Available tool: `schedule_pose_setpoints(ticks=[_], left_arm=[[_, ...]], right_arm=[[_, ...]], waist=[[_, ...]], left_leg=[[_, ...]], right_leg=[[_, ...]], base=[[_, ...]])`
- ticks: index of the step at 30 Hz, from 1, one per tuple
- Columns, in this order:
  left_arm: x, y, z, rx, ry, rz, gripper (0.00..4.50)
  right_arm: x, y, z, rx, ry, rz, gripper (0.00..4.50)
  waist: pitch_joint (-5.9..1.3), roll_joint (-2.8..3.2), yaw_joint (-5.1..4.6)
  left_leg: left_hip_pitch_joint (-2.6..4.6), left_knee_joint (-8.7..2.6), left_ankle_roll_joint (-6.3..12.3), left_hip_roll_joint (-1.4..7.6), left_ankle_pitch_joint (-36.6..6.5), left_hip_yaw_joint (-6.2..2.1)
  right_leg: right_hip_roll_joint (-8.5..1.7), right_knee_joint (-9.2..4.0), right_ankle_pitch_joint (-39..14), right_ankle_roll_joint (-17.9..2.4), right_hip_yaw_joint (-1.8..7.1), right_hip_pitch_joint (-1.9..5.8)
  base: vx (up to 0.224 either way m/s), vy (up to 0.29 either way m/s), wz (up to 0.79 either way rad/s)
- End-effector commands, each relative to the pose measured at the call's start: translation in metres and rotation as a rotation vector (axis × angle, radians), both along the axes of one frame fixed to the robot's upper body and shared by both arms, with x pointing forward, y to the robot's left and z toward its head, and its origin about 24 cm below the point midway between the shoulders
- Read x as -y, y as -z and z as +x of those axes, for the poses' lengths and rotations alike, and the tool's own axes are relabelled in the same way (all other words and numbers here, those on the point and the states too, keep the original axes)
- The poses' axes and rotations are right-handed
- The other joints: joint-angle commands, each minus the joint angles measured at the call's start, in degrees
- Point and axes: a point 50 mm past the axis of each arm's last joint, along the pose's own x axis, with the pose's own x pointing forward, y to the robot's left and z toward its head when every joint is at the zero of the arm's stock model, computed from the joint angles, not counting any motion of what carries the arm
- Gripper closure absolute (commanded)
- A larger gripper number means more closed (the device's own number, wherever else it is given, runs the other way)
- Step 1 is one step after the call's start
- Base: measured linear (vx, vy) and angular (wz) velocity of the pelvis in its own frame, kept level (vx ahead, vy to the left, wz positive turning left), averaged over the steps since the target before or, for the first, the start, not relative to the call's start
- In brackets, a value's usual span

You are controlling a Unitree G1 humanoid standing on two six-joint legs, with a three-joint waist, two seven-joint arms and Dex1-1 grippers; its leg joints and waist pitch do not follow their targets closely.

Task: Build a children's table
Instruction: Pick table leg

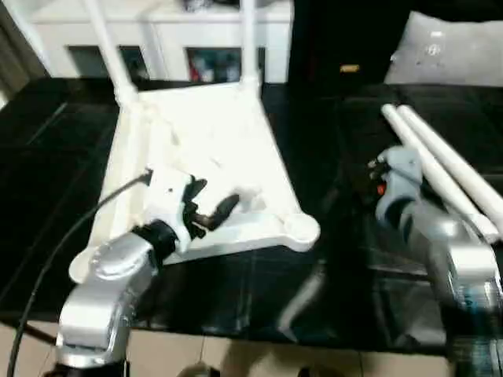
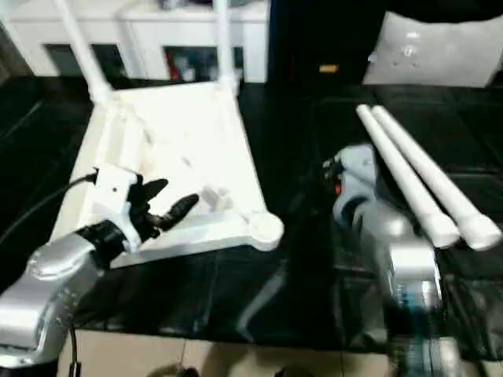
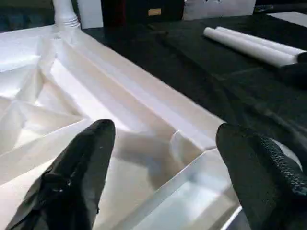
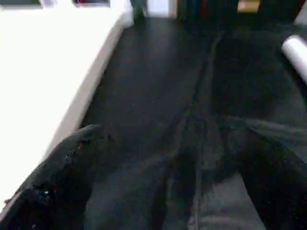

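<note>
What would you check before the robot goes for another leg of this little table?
1. Table top lying upside down on the black surface: ok.
2. Two far legs standing in their sockets: ok.
3. Near corner socket free of a leg: ok.
4. Two loose legs lying side by side to the right: ok.
5. Left gripper open, holding nothing: ok.
6. Right gripper open, holding nothing: ok.

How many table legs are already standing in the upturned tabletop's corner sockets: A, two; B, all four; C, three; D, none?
A: two legs stand upright in the far corner sockets of the tabletop, while two loose legs lie together on the black surface beside it.
</note>
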Motion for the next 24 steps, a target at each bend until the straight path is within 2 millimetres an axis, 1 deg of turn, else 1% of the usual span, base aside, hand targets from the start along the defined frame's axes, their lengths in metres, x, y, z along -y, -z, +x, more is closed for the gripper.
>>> schedule_pose_setpoints(ticks=[1, 2, 3, 4, 5, 6, 7, 8, 9, 10, 11, 12, 13, 14, 15, 16, 17, 18, 19, 20, 21, 22, 23, 24], left_arm=[[0.002, -0.001, -0.002, 0.013, -0.016, -0.012, 0.42], [0.001, 0.001, -0.002, 0.01, -0.035, -0.019, 0.34], [0.0, 0.001, -0.002, 0.008, -0.046, -0.021, 0.16], [-0.001, 0.002, -0.003, 0.008, -0.057, -0.021, 0.06], [-0.002, 0.002, -0.003, 0.008, -0.062, -0.02, 0.06], [-0.005, 0.002, -0.004, 0.016, -0.088, -0.016, 0.06], [-0.007, 0.003, -0.005, 0.01, -0.109, -0.015, 0.06], [-0.008, 0.003, -0.006, 0.005, -0.123, -0.015, 0.06], [-0.009, 0.004, -0.006, 0.002, -0.141, -0.006, 0.06], [-0.01, 0.004, -0.006, 0.003, -0.15, 0.002, 0.06], [-0.01, 0.004, -0.006, 0.003, -0.15, 0.002, 0.06], [-0.01, 0.004, -0.008, 0.006, -0.153, -0.001, 0.06], [-0.012, 0.006, -0.012, 0.0, -0.178, -0.002, 0.06], [-0.012, 0.007, -0.014, -0.003, -0.185, -0.005, 0.06], [-0.011, 0.008, -0.015, -0.004, -0.189, -0.007, 0.06], [-0.011, 0.009, -0.016, -0.005, -0.19, -0.009, 0.06], [-0.011, 0.009, -0.016, -0.005, -0.19, -0.009, 0.06], [-0.011, 0.008, -0.018, 0.0, -0.198, -0.023, 0.06], [-0.01, 0.008, -0.018, 0.002, -0.202, -0.03, 0.06], [-0.011, 0.007, -0.019, 0.004, -0.212, -0.036, 0.06], [-0.011, 0.007, -0.019, 0.007, -0.219, -0.041, 0.06], [-0.01, 0.006, -0.019, 0.011, -0.221, -0.047, 0.06], [-0.01, 0.006, -0.019, 0.011, -0.221, -0.047, 0.06], [-0.009, 0.005, -0.019, 0.014, -0.216, -0.049, 0.06]], right_arm=[[0.0, -0.009, -0.009, 0.025, 0.021, 0.017, 0.0], [-0.006, -0.008, -0.016, 0.021, 0.023, 0.03, 0.0], [-0.01, -0.007, -0.02, 0.018, 0.026, 0.034, 0.0], [-0.014, -0.006, -0.024, 0.016, 0.025, 0.043, 0.0], [-0.016, -0.005, -0.026, 0.015, 0.023, 0.047, 0.0], [-0.025, -0.006, -0.035, 0.043, 0.032, 0.048, 0.0], [-0.027, -0.004, -0.039, 0.03, 0.029, 0.038, 0.0], [-0.028, -0.003, -0.04, 0.017, 0.026, 0.029, 0.0], [-0.03, -0.002, -0.042, -0.009, 0.01, 0.047, 0.0], [-0.032, -0.002, -0.044, -0.014, 0.004, 0.059, 0.0], [-0.032, -0.002, -0.044, -0.014, 0.004, 0.059, 0.0], [-0.032, -0.003, -0.046, -0.018, 0.003, 0.063, 0.0], [-0.034, -0.002, -0.048, -0.029, -0.006, 0.059, 0.0], [-0.034, 0.0, -0.049, -0.041, -0.005, 0.057, 0.0], [-0.034, 0.001, -0.05, -0.048, -0.001, 0.057, 0.0], [-0.034, 0.002, -0.051, -0.055, 0.003, 0.054, 0.0], [-0.034, 0.002, -0.051, -0.055, 0.003, 0.054, 0.0], [-0.035, 0.004, -0.051, -0.058, 0.0, 0.048, 0.0], [-0.036, 0.004, -0.051, -0.06, -0.003, 0.048, 0.0], [-0.036, 0.004, -0.051, -0.062, -0.006, 0.048, 0.0], [-0.037, 0.004, -0.051, -0.063, -0.01, 0.048, 0.0], [-0.039, 0.003, -0.05, -0.066, -0.02, 0.047, 0.0], [-0.039, 0.003, -0.05, -0.066, -0.02, 0.047, 0.0], [-0.04, 0.004, -0.049, -0.068, -0.031, 0.043, 0.0]], waist=[[-3.26, -0.12, -1.08], [-3.06, -0.97, -1.22], [-3.22, -3.58, -1.57], [-3.94, -4.72, -0.6], [-3.33, -4.08, -0.51], [-3.42, -4.18, -1.08], [-2.91, -3.02, -1.37], [-3.37, -1.96, -1.58], [-3.23, -0.55, -2.67], [-5.22, 1.36, -3.01], [-4.79, 0.15, -3.48], [-3.4, -1.25, -2.07], [-3.76, -4.25, -1.68], [-3.33, -2.64, 0.37], [-2.42, -3.95, 0.5], [-2.18, -3.59, 0.55], [-2.06, -3.49, 0.54], [-1.98, -3.0, 0.58], [-2.16, -2.22, -0.02], [-2.12, -1.44, -0.24], [-1.52, -0.49, -1.16], [-1.17, 0.58, -1.44], [-0.65, 1.54, -0.52], [-1.08, 1.26, 0.8]], left_leg=[[1.69, -8.66, 14.45, 7.35, -12.7, -2.76], [1.36, -8.02, 14.17, 5.65, -15.9, -1.65], [1.87, 2.68, 11.55, -5.4, -19.4, 3.82], [-1.16, 11.43, 11.76, -8.81, -15.9, 3.53], [-2.31, 11.57, 11.16, -8.49, -14.2, 2.77], [-2.22, 11.22, 10.82, -8.62, -13.8, 2.15], [-2.3, 7.44, 12.55, -8.09, -12.3, 0.96], [-1.94, 5.02, 13.97, -7.02, -10.9, 0.13], [-0.61, -0.64, 18.32, 0.82, -7.5, -6.04], [3.57, -3.17, 24.13, 11.96, -6.1, -11.73], [4.29, -2.21, 25.17, 11.13, -3.2, -10.65], [1.47, 0.05, 22.8, 2.77, -3.8, -5.09], [-3.49, 3.4, 15.26, -5.16, -7.6, -3.75], [-2.01, 4.68, 10.34, -4.84, -6.4, -3.93], [-0.36, 6.25, 6.73, -6.6, -5.7, -2.35], [-0.47, 4.73, 4.91, -6.34, -5.2, -2.22], [0.1, 4.32, 4.4, -6.34, -5.9, -1.96], [1.24, 2.85, 4.0, -5.87, -8.8, -1.85], [1.38, 0.75, 3.83, -4.8, -12.5, -2.39], [1.79, -0.41, 3.88, -3.66, -15.4, -3.02], [2.03, -2.55, 4.09, -0.99, -24.1, -4.13], [1.19, -6.64, 4.19, 2.83, -36.5, -5.88], [-1.44, -10.86, 3.67, 5.23, -44.4, -6.23], [-0.94, -11.75, 3.72, 3.83, -48.3, -3.76]], right_leg=[[-2.5, -0.09, -3.8, -12.9, 0.86, 1.18], [-2.34, -1.05, -5.4, -14.8, 1.17, 1.18], [0.08, -8.23, -13.8, -17.7, 0.87, 0.28], [-3.12, -9.88, -22.7, -17.2, 2.14, 3.27], [-3.66, -9.64, -24.6, -15.7, 3.0, 3.5], [-4.23, -9.94, -27.9, -9.2, 2.79, 3.5], [-4.86, -11.24, -30.4, 0.9, 3.31, 4.73], [-4.99, -11.88, -30.2, 6.3, 3.08, 5.34], [-2.09, -9.66, -25.3, 16.0, -0.42, 3.92], [-5.11, 3.16, -14.9, 14.7, 2.78, 0.24], [-6.87, 5.16, -8.4, 10.8, 5.6, -2.02], [-6.41, 2.05, 1.3, 4.1, 7.23, -1.2], [-8.73, -3.42, -10.4, 12.0, 9.09, 5.01], [-11.12, -5.55, -22.2, 15.0, 9.39, 3.77], [-7.72, -9.04, -46.5, 19.3, 9.46, 0.46], [-6.77, -9.25, -53.8, 17.1, 8.36, 1.18], [-5.93, -9.61, -54.8, 16.2, 7.47, 0.55], [-4.7, -9.71, -53.4, 14.3, 5.69, -0.03], [-3.66, -9.46, -47.2, 11.6, 3.72, 0.91], [-3.57, -9.44, -43.4, 10.0, 3.18, 1.25], [-3.2, -9.26, -35.6, 7.0, 1.63, 2.46], [-2.83, -4.95, -25.9, 5.2, 0.72, 5.14], [-2.58, 3.41, -17.2, 3.9, 0.8, 7.59], [-2.02, 5.14, -6.7, 3.6, 1.6, 6.75]], base=[[-0.017, -0.185, -0.06], [-0.023, -0.218, -0.01], [-0.023, -0.218, -0.01], [-0.017, -0.213, -0.04], [-0.029, -0.204, -0.07], [-0.029, -0.204, -0.07], [-0.042, -0.184, -0.01], [-0.05, -0.164, -0.01], [-0.05, -0.164, -0.01], [-0.031, -0.192, -0.1], [-0.034, -0.175, 0.05], [-0.034, -0.175, 0.05], [-0.103, -0.162, -0.02], [-0.129, -0.176, -0.06], [-0.129, -0.176, -0.06], [-0.096, -0.135, 0.06], [-0.089, -0.082, -0.02], [-0.089, -0.082, -0.02], [-0.091, -0.038, 0.02], [-0.071, 0.011, -0.02], [-0.071, 0.011, -0.02], [-0.085, 0.035, -0.02], [-0.12, 0.015, 0.06], [-0.12, 0.015, 0.06]])
